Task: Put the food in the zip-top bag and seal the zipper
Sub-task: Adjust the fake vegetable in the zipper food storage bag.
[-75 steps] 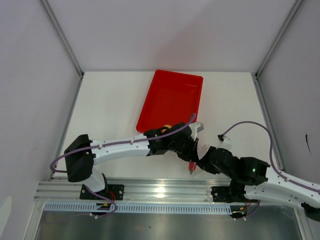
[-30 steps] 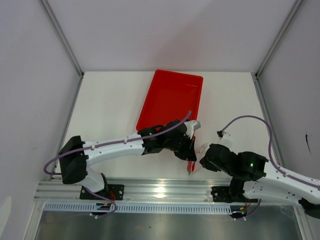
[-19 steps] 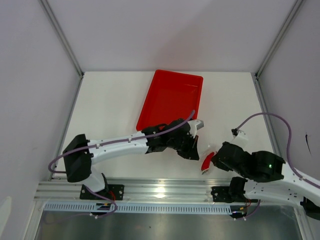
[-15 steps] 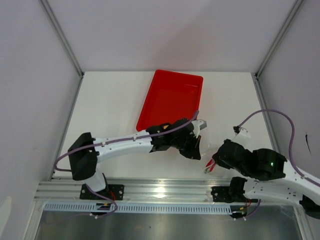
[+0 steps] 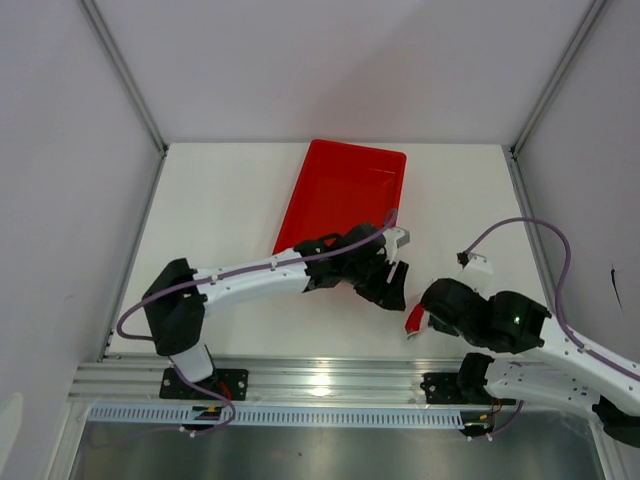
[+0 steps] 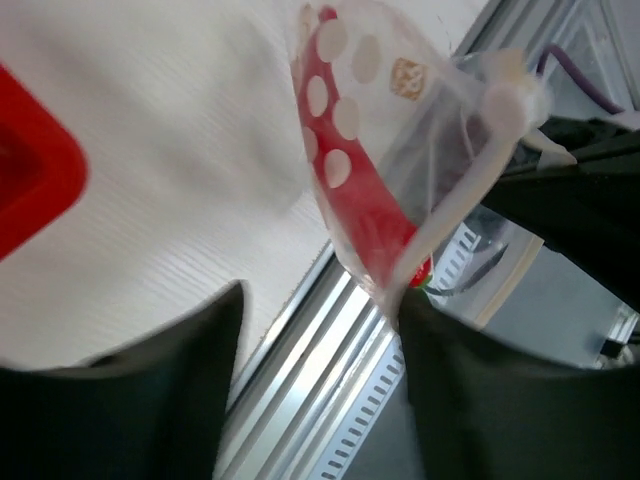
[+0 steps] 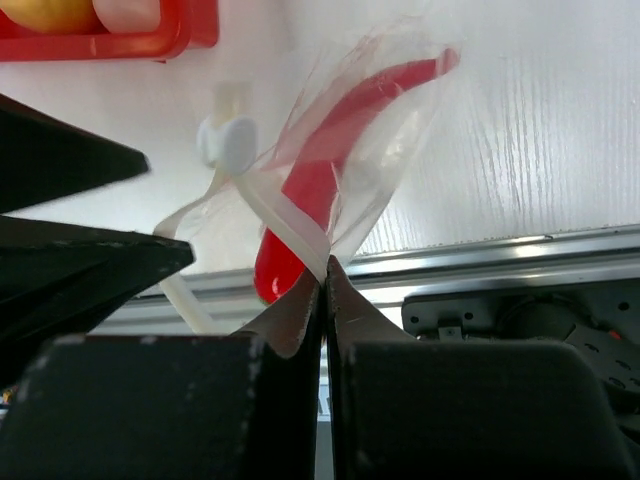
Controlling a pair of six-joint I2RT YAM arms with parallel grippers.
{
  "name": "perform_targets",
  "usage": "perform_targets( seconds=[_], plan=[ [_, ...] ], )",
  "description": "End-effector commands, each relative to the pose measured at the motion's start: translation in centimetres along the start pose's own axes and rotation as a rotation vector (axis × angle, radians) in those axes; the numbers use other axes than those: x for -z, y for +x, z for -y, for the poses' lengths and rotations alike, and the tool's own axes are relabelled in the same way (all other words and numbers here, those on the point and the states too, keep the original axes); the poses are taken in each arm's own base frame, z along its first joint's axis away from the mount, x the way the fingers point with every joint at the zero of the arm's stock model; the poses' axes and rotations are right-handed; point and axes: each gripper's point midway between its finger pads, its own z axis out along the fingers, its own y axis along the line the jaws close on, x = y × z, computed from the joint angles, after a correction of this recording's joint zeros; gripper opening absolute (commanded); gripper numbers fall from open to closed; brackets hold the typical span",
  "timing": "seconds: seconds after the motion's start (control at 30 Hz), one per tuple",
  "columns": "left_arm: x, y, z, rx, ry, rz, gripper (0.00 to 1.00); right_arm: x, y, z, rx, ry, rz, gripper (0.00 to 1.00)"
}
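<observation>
The zip-top bag (image 7: 345,150) is clear and crinkled, with the red chili pepper (image 7: 325,175) inside. It hangs above the table near the front rail. My right gripper (image 7: 325,275) is shut on the bag's white zipper strip (image 7: 285,225). In the top view the right gripper (image 5: 424,316) holds the chili's red shape (image 5: 413,320). My left gripper (image 6: 320,390) is open, and the bag (image 6: 400,120) brushes its right finger (image 6: 500,400). From above, the left gripper (image 5: 396,278) sits just left of the bag. The yellow fruit (image 7: 45,10) and pale ball (image 7: 130,12) lie in the red tray's corner.
The red tray (image 5: 345,190) lies at the back centre, its near corner (image 6: 30,180) close to the left gripper. The aluminium rail (image 5: 320,375) runs along the front edge, right below the hanging bag. Frame posts stand at the table's sides.
The left gripper has opened and released the bag. The right gripper has carried the bag with the chili to the right, away from the left one.
</observation>
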Motion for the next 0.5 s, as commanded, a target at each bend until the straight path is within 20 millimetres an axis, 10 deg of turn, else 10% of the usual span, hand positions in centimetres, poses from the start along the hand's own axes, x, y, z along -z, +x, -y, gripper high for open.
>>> perform_targets(
  seconds=[0.0, 0.2, 0.47],
  plan=[
    [4.1, -4.4, -0.8, -0.01, -0.018, 0.148, 0.7, -0.4, -0.9, -0.3, 0.021, -0.011, 0.027, 0.0],
    [8.4, -9.2, -3.8, 0.008, -0.082, 0.276, 0.82, -2.3, -1.1, -1.0, 0.033, 0.004, -0.005, 0.0],
    [10.5, -12.4, -13.6, 0.166, -0.273, 0.257, 0.84, -4.4, -2.2, -1.7, 0.053, 0.003, -0.035, 0.0]
  ],
)
